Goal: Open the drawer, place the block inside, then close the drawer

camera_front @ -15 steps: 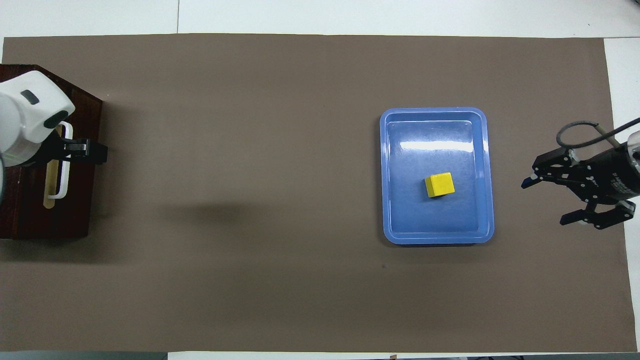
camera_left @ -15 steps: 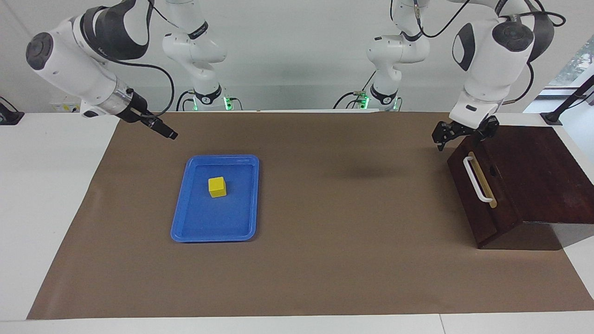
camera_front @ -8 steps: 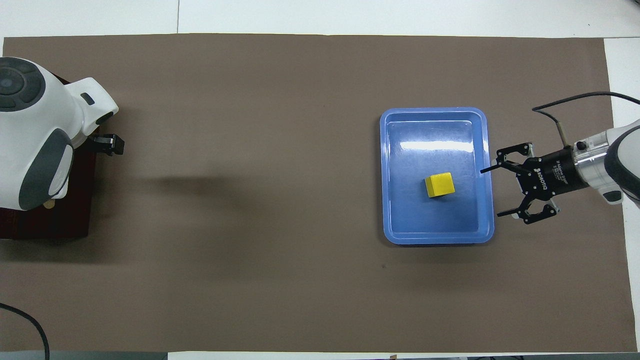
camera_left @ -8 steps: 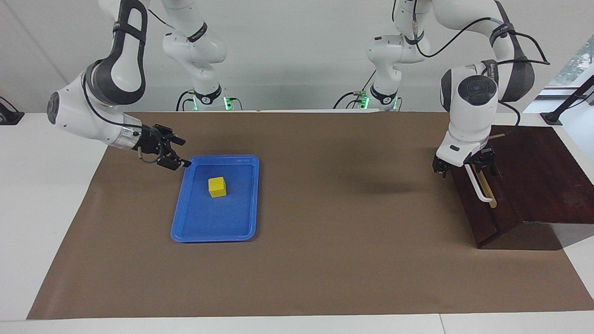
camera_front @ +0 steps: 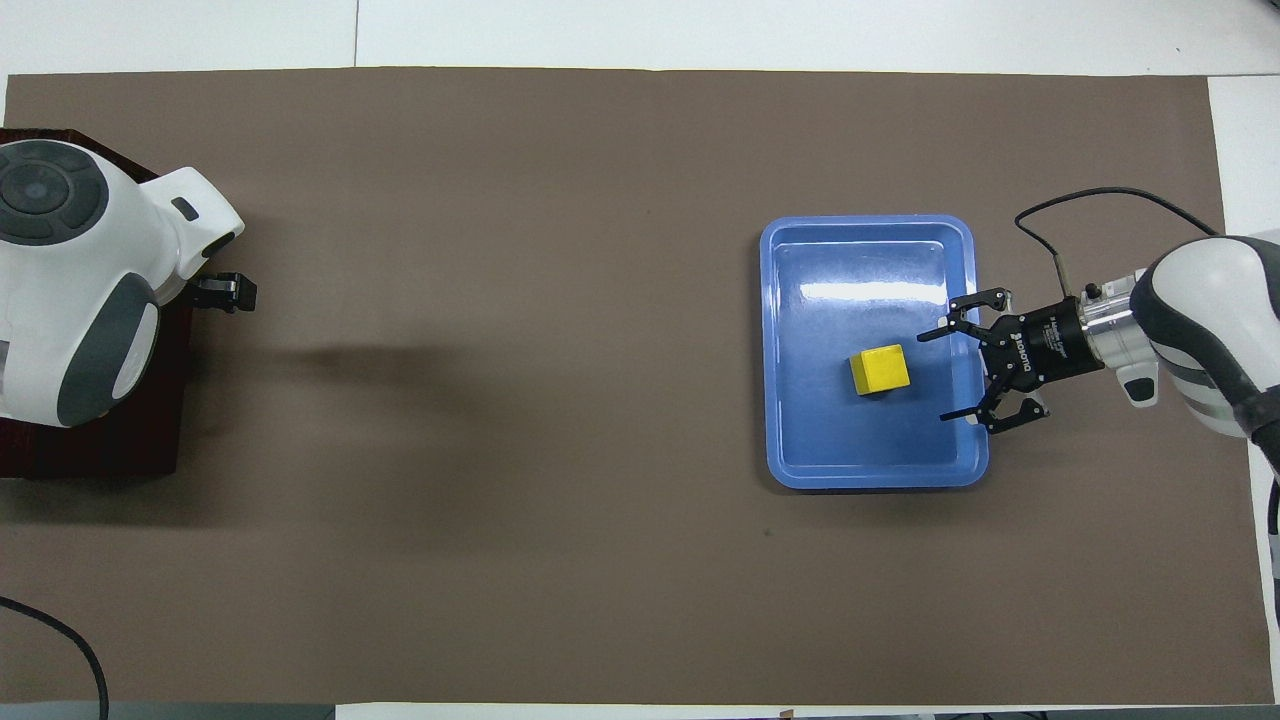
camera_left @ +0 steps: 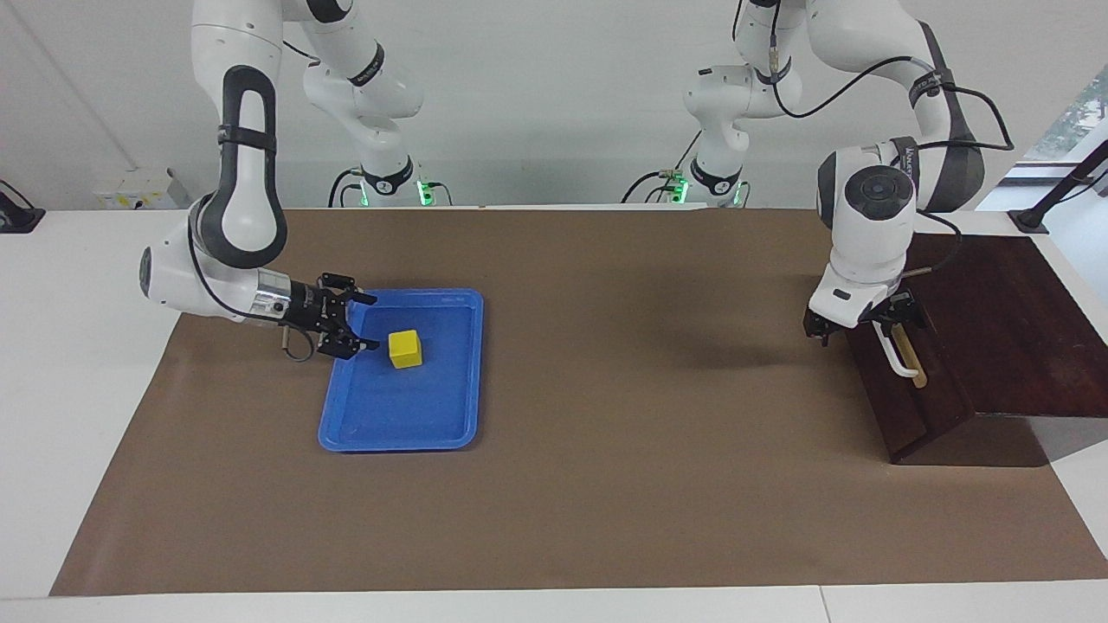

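The yellow block lies in the blue tray; it also shows in the overhead view. My right gripper is open, low over the tray's rim at the right arm's end, its fingertips just short of the block and apart from it. The drawer of the dark brown box is closed. My left gripper is open at the end of the white handle nearer to the robots, one finger in front of the drawer. I cannot tell whether it touches.
A brown mat covers the table. The box stands at the left arm's end, largely hidden under the left arm in the overhead view. The tray lies at the right arm's end.
My right gripper came down and moved from outside the tray to over its rim, close to the block. My left gripper dropped from above the box's corner to the handle.
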Motion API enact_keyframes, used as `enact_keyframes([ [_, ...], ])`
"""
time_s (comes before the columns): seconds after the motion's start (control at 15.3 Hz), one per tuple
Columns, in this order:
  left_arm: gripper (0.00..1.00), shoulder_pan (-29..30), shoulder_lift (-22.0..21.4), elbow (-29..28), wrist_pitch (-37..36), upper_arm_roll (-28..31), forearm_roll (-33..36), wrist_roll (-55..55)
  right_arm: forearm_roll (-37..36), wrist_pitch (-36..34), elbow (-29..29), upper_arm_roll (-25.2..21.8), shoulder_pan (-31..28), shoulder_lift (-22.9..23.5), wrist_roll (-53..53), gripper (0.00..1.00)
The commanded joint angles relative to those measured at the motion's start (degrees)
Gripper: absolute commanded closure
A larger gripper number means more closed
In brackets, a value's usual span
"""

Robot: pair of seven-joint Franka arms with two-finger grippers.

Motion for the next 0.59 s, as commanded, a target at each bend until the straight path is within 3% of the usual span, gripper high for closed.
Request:
enact_keyframes([
  [0.0,0.00,1.4,-0.6,-2.3,3.1,0.1,2.0,-1.0,1.3,2.1,1.4,0.3,1.1,1.4,0.0,0.00],
  [0.52,0.00,1.1,1.4,-3.0,3.3,0.1,6.8,-1.4,2.4,6.2,3.0,0.4,2.7,4.4,-4.0,0.00],
])
